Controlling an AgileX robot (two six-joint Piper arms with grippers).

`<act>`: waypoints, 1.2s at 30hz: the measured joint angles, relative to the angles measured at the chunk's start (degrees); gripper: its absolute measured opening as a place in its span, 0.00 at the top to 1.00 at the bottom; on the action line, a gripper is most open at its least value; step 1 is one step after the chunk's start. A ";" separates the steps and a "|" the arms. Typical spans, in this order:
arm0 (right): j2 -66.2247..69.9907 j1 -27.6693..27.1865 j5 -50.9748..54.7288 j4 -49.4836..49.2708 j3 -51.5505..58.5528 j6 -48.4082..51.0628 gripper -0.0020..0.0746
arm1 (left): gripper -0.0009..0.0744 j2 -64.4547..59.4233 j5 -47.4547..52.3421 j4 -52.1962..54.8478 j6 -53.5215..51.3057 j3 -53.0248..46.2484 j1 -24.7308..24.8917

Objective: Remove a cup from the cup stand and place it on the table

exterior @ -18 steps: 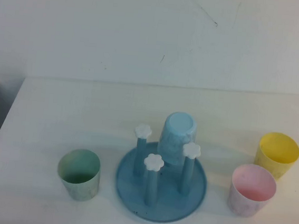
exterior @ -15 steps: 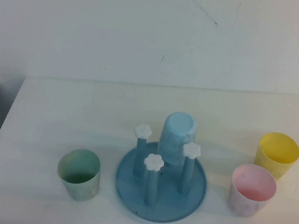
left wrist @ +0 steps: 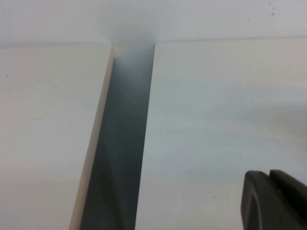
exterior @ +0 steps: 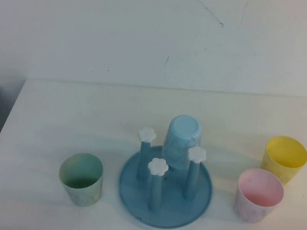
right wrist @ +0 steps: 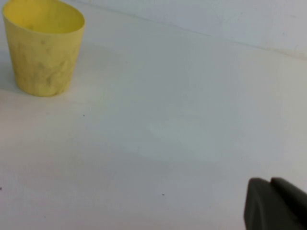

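The light blue cup [exterior: 182,139] sits upside down on the far peg of the cup stand [exterior: 172,213], a round blue tray with white flower-capped pegs, at the middle front of the white table [exterior: 88,114]. Neither gripper shows in the high view. In the left wrist view my left gripper [left wrist: 269,175] has its dark fingertips pressed together, empty, over bare table near the table's left edge. In the right wrist view my right gripper [right wrist: 271,182] is likewise shut and empty, over bare table some way from the yellow cup [right wrist: 44,45].
A green cup [exterior: 81,177] stands left of the stand. A pink cup [exterior: 258,194] and the yellow cup [exterior: 284,157] stand to its right. A dark gap [left wrist: 120,143] separates the table from a neighbouring surface on the left.
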State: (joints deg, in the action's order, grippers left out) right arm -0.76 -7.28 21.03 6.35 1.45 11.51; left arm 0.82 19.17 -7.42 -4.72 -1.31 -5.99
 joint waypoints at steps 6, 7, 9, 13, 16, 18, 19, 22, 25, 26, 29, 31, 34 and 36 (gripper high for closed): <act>0.00 0.00 0.00 0.00 0.00 0.00 0.98 | 0.99 0.00 0.00 0.00 0.00 0.00 0.00; 0.00 0.00 0.00 0.00 0.00 0.00 0.98 | 0.99 0.00 0.00 0.00 0.00 0.00 0.00; 0.00 0.00 0.00 0.00 0.00 0.00 0.98 | 0.99 0.00 0.00 0.00 0.00 0.00 0.00; 0.00 0.00 0.00 0.00 0.00 0.00 0.98 | 0.99 0.00 0.00 0.00 0.00 0.00 0.00; 0.00 0.00 0.00 -0.45 0.00 -0.12 0.98 | 0.99 0.00 0.00 0.00 0.00 0.00 0.00; 0.00 0.00 0.00 -1.62 0.00 -0.12 0.98 | 0.99 0.00 0.00 0.00 0.00 0.00 0.00; 0.00 0.00 0.00 -2.14 0.00 -0.12 0.98 | 0.99 0.00 0.00 0.00 0.00 0.00 0.00; 0.00 0.00 0.00 -6.35 0.00 -0.12 0.98 | 0.99 0.00 0.00 0.00 0.00 0.00 0.00; 0.00 0.00 0.00 -14.47 0.00 -1.29 0.98 | 0.99 0.00 0.00 0.00 0.00 0.00 0.00; 0.00 0.00 0.00 -18.19 0.00 -2.15 0.98 | 0.99 0.00 0.00 0.00 0.00 0.00 0.00; 0.00 0.00 -0.10 -32.99 0.10 -6.27 0.98 | 0.99 0.00 0.00 0.00 0.00 0.00 0.00; 0.00 0.00 -0.45 -41.96 0.10 -7.91 0.98 | 0.99 0.00 0.00 0.00 0.00 0.00 0.00; 0.00 0.00 -0.93 -50.14 0.10 -8.82 0.98 | 0.99 0.00 0.00 0.00 0.00 0.00 0.00; 0.00 0.00 -1.07 -52.20 0.10 -8.87 0.98 | 0.99 0.00 0.00 0.00 0.00 0.00 0.00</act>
State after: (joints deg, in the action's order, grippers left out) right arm -0.76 -7.28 19.96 -45.85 1.55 2.63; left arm 0.82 19.17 -7.42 -4.72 -1.31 -5.99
